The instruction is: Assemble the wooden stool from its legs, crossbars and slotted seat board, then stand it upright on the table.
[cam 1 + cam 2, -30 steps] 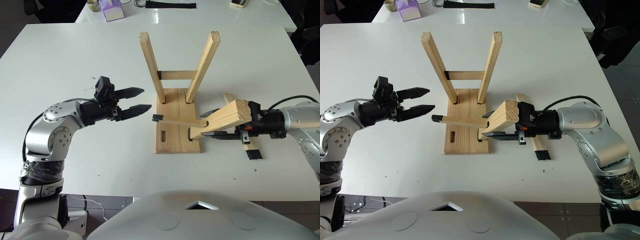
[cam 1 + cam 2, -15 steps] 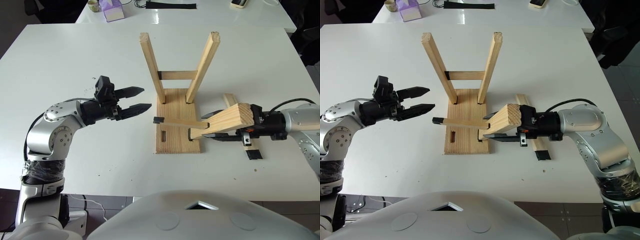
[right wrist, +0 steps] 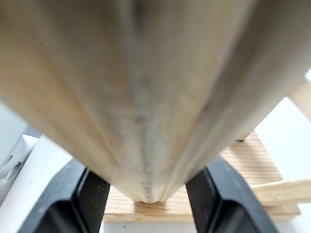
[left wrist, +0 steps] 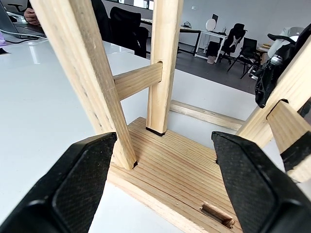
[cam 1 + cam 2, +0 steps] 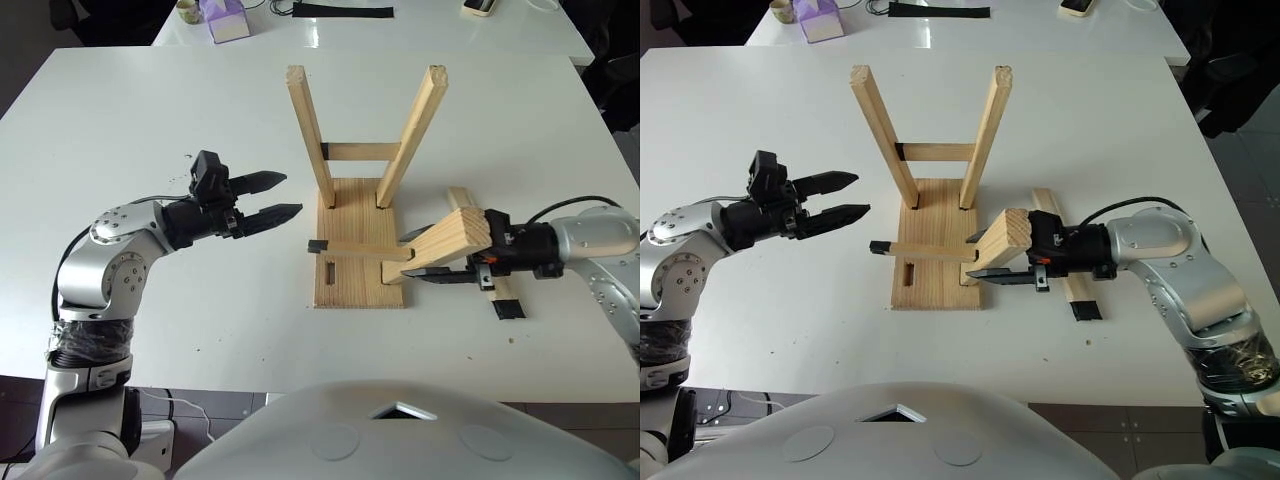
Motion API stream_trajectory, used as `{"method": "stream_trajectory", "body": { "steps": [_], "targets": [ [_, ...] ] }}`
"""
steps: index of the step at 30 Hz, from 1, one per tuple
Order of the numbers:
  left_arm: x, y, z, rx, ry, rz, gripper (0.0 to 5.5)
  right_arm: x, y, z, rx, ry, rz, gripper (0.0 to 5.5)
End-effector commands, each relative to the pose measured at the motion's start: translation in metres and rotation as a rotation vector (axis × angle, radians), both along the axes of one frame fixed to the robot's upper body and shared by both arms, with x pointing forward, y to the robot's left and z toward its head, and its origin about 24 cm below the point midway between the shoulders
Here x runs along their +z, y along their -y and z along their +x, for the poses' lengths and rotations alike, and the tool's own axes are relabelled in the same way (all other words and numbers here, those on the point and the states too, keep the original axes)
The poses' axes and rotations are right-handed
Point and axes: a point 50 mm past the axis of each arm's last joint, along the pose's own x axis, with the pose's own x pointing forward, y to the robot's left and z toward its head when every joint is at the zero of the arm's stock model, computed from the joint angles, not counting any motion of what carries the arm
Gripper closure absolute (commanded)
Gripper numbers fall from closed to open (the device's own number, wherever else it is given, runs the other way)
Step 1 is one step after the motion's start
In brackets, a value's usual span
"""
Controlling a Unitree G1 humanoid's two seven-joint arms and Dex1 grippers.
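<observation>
On the tabletop [image 5: 150,130] the board [image 5: 355,285] lies flat, slots up, so parts can be pressed in from above; two legs [image 5: 310,135] tied by a crossbar [image 5: 355,151] already stand in its far slots. The right tool [image 5: 425,258] is clamped on a third leg [image 5: 445,243], tilted with its foot at the board's near right corner and a second crossbar [image 5: 360,248] reaching across the board, probably to seat it there. The left tool [image 5: 290,195], fingers apart, hovers just left of the board, likely ready to steady it.
</observation>
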Motion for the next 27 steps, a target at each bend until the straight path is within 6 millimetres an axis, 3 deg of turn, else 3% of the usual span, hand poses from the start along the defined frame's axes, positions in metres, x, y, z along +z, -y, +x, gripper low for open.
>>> {"method": "stream_trajectory", "body": {
  "steps": [1, 15, 19, 24, 27],
  "targets": [
    [0.002, 0.002, 0.003, -0.005, 0.015, 0.013, 1.87, -0.031, 0.008, -0.001, -0.024, -0.117, -0.145, 3.46],
    [0.0, 0.006, 0.005, 0.008, 0.013, 0.003, 1.87, -0.049, 0.017, 0.002, 0.017, -0.047, -0.355, 3.46],
    [0.0, 0.007, 0.006, 0.009, 0.014, 0.003, 1.87, -0.035, 0.01, 0.011, -0.048, -0.048, -0.256, 3.46],
    [0.0, 0.006, 0.008, 0.012, 0.015, 0.001, 1.87, -0.012, 0.001, 0.039, -0.217, 0.036, -0.134, 3.46],
    [0.001, 0.007, 0.009, 0.01, 0.016, -0.003, 1.87, -0.011, -0.001, 0.051, -0.303, 0.07, -0.112, 2.85]
  ]
}}
